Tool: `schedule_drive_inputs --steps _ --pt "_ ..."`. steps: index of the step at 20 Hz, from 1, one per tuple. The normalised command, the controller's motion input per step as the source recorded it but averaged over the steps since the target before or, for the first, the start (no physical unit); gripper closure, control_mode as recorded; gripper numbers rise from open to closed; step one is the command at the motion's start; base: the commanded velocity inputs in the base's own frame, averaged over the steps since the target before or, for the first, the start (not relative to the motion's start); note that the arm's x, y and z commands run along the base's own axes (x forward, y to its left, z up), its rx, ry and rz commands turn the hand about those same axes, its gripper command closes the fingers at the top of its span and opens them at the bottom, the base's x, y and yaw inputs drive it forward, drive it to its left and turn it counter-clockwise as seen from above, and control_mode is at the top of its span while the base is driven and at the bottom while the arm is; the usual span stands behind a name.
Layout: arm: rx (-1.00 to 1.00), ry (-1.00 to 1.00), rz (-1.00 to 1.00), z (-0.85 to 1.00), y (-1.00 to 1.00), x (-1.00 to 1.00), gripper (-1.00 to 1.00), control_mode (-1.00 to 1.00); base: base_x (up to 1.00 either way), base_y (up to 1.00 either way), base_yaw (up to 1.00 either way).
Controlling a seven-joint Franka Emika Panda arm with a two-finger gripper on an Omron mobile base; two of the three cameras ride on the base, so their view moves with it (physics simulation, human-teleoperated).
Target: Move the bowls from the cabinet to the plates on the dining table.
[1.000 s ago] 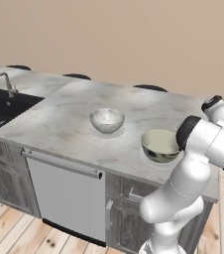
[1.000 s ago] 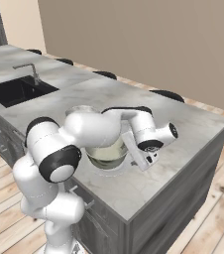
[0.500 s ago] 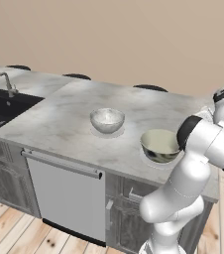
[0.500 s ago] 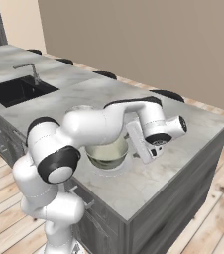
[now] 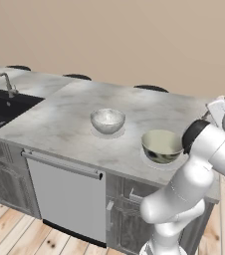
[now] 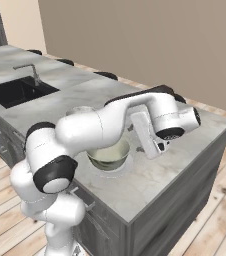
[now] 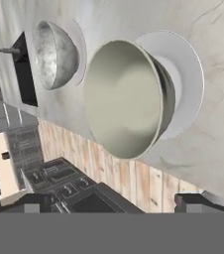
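Bowls, your marbled grey-white one (image 5: 107,120) and cream-rimmed greenish one (image 5: 162,146), sit upright, mouths up, on flat pale plates (image 7: 186,74); pincer (image 6: 153,145) fingers apart, holding nothing.

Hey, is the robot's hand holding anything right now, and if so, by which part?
Nothing is held. The hand is open and off to the side of the cream-rimmed bowl, which sits on its plate.

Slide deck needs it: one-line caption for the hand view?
Both bowls on their plates: cream-rimmed bowl on near plate, marbled bowl beyond, on the marble dining table.
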Motion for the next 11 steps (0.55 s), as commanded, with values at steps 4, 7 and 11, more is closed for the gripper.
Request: schedule_drive_inputs --steps 4,7,11 --pt "0.05 -0.01 0.00 0.62 -0.08 -0.54 -1.00 -1.00 0.00 0.00 0.00" --pt "0.06 0.00 0.01 0.60 -0.01 -0.57 -1.00 -1.00 0.00 0.00 0.00" --pt "-0.01 -0.04 0.00 0.47 0.10 -0.54 -1.00 -1.00 0.00 0.00 0.00"
